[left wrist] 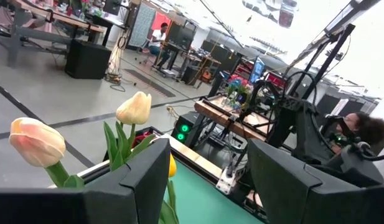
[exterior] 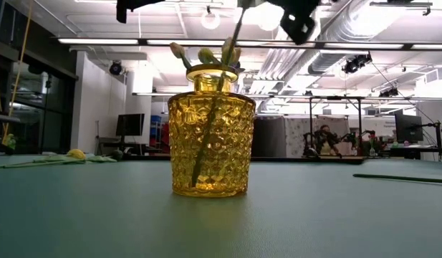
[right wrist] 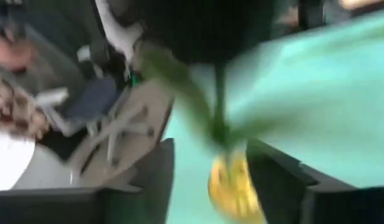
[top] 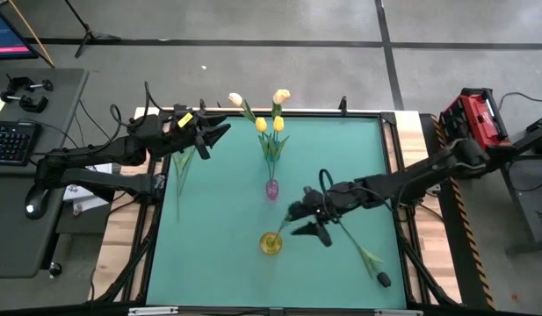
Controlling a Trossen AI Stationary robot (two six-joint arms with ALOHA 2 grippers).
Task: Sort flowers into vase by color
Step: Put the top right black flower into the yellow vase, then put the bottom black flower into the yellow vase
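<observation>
Near vase: the yellow faceted glass vase point(top: 271, 243) stands nearest me on the teal-topped desk point(top: 218, 254); in the low view a green stem point(exterior: 210, 122) already slants down inside it, with buds behind its rim.

Right gripper: my right gripper point(top: 310, 221) hangs just beside and above that vase, and a stem seems to run through it toward the mouth. Its fingers are partly parted; the right wrist view is smeared.

Handling, judged: these slim artificial tulips look very light and springy, with soft leaves. I would pinch mid-stem below the leaves, never the bud, and expect the stem to flex and swing.

Loose flower, right: a dark-headed tulip with a long green stem point(top: 363, 254) lies on the desk, its head near the front right corner.

Middle vase: the small purple glass vase point(top: 271, 188) holds yellow tulips point(top: 269, 125) and peach-cream tulips point(top: 237, 100), upright and leaning toward the far edge. It looks narrow and easy to tip.

Loose flower, left: a green-stemmed flower point(top: 180, 171) lies along the left side of the desk.

Left gripper: my left gripper point(top: 211, 133) waits near the far left corner, fingers half open and empty.

Room: open desk between the vases and the left side; raised rails border the desk, so sweeps should stay inboard.
</observation>
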